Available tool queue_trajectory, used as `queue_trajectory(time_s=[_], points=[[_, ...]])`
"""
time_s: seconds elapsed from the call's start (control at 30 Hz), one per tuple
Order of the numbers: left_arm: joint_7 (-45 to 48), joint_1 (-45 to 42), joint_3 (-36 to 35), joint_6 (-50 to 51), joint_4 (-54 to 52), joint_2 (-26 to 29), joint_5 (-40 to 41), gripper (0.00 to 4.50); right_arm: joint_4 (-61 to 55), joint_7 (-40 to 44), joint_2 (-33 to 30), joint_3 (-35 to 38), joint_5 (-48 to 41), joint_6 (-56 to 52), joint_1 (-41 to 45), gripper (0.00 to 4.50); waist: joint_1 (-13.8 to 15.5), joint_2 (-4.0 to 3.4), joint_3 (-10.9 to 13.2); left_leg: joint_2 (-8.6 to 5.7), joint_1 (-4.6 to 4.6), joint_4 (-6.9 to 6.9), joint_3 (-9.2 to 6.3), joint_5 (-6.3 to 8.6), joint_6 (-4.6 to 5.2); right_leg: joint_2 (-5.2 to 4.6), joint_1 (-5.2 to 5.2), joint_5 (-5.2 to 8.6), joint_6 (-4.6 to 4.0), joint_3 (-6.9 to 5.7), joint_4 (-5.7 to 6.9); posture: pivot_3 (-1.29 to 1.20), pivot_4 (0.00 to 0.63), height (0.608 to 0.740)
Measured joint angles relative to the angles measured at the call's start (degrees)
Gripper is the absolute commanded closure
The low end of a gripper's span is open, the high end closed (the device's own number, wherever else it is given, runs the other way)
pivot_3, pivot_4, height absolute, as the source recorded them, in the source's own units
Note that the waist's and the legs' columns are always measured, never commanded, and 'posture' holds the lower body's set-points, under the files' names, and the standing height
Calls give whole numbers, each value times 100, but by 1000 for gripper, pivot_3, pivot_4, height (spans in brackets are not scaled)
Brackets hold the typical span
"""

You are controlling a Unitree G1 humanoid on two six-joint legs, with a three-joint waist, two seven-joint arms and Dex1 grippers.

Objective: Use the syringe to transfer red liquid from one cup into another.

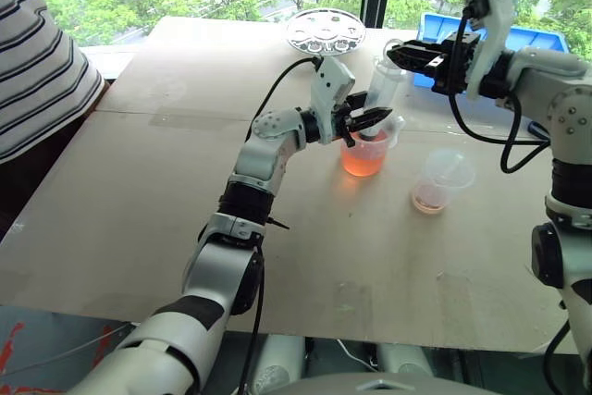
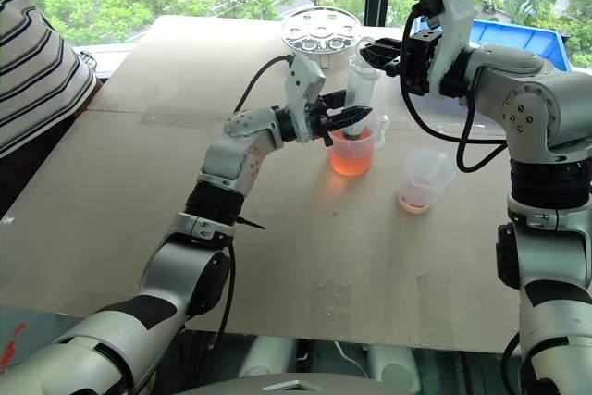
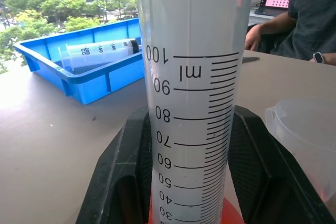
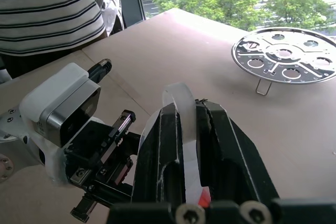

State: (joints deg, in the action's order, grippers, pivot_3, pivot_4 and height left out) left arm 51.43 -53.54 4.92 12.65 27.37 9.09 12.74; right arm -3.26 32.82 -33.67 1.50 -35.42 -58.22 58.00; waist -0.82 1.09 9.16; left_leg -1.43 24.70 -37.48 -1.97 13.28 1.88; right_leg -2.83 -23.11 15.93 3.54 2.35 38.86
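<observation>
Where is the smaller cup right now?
The smaller cup stands on the table, right of the handled beaker and apart from it, a little red liquid inside.

Both head views look forward and down over the worktop point(image 1: 139, 228) from above, sharing almost the same scene. The left wrist view sits very close behind the syringe point(image 3: 194, 77), facing a blue tray point(image 3: 79, 77). The right wrist view looks across the worktop toward a round metal rack point(image 4: 283, 56).
</observation>
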Motion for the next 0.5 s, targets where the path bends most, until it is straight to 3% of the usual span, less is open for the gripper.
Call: queue_trajectory(time_s=[0.5], points=[[-5,131,-41,221,-210,25,98,3108,238,201,-2,-193,143,129,214,4493,0,-1,-1,0,0,-2,0,0,-1,0,0,0,0,0,1,0,150,740]])
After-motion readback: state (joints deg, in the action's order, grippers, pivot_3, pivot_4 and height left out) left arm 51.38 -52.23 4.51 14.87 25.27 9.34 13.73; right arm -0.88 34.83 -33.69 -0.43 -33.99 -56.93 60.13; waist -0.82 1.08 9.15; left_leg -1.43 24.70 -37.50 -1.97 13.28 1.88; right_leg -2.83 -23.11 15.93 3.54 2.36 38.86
